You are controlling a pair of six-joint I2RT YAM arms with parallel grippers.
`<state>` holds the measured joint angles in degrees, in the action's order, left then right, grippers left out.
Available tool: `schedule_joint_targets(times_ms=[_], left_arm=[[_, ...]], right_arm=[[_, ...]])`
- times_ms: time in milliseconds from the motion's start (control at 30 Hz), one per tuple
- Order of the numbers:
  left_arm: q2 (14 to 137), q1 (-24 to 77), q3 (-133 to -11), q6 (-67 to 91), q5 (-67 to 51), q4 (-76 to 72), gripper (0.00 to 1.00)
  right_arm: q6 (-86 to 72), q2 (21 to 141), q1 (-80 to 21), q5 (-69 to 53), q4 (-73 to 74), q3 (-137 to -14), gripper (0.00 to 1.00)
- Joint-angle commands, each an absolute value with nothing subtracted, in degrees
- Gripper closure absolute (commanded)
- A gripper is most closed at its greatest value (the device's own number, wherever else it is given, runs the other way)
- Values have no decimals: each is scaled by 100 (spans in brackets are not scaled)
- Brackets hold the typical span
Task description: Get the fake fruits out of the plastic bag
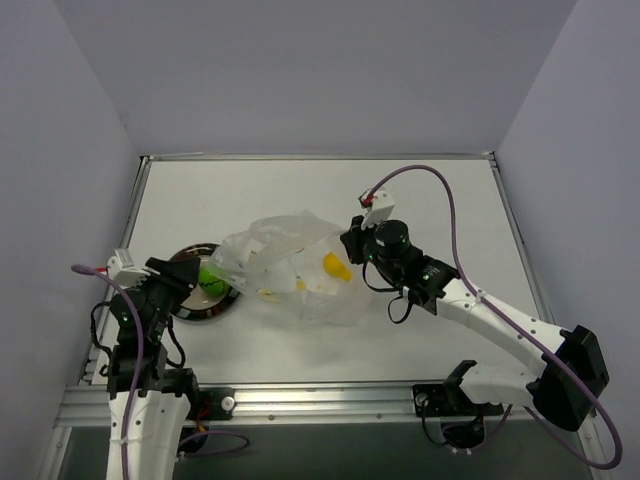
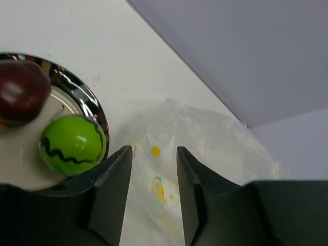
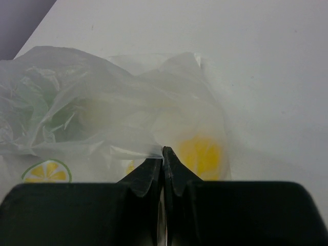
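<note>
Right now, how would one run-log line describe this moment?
green fruit, red fruit: on plate | yellow fruit: in plastic bag | right hand: pinching bag | left hand: open, empty

Table (image 1: 300,190), far strip: bare, open to passage. Centre: occupied by plastic bag (image 1: 290,265), its right edge blocked by the right gripper (image 3: 163,149) pinched on it. Left: plate (image 2: 84,95) just beside the bag, overhung by the left gripper (image 2: 155,149).

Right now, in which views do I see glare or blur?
Left wrist: the plate rim mirrors the light, the green ball carries a faint highlight, and the near fingers are soft. Right wrist: the yellow fruit is only a haze behind the bag. Top: even light, weak shadows.
</note>
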<state>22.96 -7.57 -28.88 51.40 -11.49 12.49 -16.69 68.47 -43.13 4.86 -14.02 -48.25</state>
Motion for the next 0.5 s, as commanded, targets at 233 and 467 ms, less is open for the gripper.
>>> schedule_joint_targets(times_ms=[233,467], left_arm=[[2082,1747,-3339,5072,-1223,2250,69],[2811,3055,-3366,5063,-844,1330,71]], right_arm=[[-1705,6864,-4087,1178,-1758,-4834,100],[-1810,6856,-4069,1029,-1696,-4781,100]])
